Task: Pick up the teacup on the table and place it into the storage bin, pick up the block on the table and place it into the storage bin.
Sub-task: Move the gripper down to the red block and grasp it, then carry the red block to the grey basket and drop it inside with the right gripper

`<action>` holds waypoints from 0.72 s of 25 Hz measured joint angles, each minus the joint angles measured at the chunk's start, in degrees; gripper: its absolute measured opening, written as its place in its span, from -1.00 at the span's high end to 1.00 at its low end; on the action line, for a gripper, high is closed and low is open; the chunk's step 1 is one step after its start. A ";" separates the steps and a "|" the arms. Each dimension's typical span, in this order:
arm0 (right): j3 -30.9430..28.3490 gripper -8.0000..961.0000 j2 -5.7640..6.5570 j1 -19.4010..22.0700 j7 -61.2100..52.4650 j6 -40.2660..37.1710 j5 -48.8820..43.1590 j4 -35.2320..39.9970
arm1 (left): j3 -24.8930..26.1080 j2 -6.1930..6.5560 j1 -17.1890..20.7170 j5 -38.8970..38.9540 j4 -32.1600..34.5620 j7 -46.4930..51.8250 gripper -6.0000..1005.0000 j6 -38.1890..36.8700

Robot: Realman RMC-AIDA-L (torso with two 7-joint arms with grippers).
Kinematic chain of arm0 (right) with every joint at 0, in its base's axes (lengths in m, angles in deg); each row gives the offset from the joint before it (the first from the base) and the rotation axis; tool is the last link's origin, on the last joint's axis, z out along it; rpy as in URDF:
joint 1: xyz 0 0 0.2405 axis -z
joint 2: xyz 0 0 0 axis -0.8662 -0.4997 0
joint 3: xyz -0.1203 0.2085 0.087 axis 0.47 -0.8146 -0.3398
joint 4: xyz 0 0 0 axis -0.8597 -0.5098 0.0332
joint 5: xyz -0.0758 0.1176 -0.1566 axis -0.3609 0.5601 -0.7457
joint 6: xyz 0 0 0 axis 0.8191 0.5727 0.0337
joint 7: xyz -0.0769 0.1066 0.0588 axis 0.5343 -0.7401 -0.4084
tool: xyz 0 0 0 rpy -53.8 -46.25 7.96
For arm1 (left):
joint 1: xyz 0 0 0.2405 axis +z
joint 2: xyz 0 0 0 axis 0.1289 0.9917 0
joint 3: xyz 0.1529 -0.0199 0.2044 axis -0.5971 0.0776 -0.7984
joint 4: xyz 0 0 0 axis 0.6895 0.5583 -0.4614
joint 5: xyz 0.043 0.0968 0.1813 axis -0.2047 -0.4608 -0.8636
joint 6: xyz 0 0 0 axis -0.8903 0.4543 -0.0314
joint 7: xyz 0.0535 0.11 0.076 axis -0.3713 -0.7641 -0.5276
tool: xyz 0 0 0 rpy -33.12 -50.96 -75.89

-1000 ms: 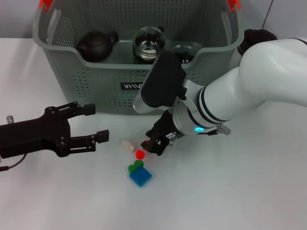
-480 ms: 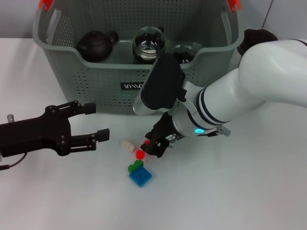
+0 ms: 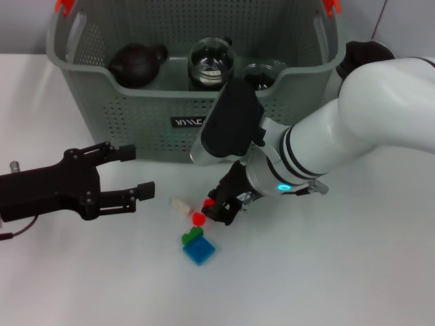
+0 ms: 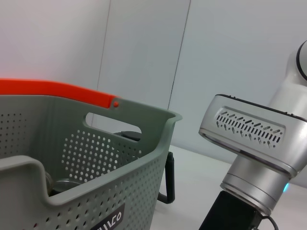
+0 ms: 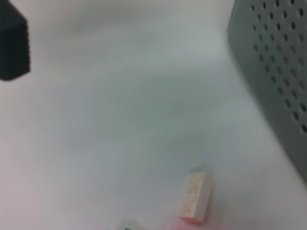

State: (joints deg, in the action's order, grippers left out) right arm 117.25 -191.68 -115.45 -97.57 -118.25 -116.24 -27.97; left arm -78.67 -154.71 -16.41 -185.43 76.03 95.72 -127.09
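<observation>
The storage bin [image 3: 136,115], a grey-green perforated basket, stands at the back of the table. Inside it I see a dark brown pot [image 3: 138,64], a clear glass vessel [image 3: 211,63] and a dark cup [image 3: 262,72]; which one is the teacup I cannot tell. Small blocks lie in front of the bin: beige [image 3: 181,204], red [image 3: 198,218], green [image 3: 192,236] and blue [image 3: 198,250]. My right gripper [image 3: 219,207] hangs low, just right of the red block and touching or nearly touching it. My left gripper [image 3: 139,172] hovers open and empty, left of the blocks.
In the right wrist view the beige block [image 5: 194,198] lies near the bin wall [image 5: 273,62], with a left gripper finger [image 5: 12,45] farther off. The left wrist view shows the bin's orange handle clip [image 4: 53,91] and my right arm's silver link [image 4: 249,134].
My right gripper has crept slightly toward the front of the table. The left arm and the blocks have not moved.
</observation>
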 joint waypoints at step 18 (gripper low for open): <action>-0.28 0.65 0.29 0.00 -0.31 -1.22 0.64 0.61 | 0.00 0.00 0.11 0.00 0.00 0.11 -0.72 0.05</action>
State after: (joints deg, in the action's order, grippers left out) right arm 116.97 -191.40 -115.45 -97.88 -119.48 -115.60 -27.36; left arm -78.67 -154.70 -16.31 -185.43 76.03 95.83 -127.04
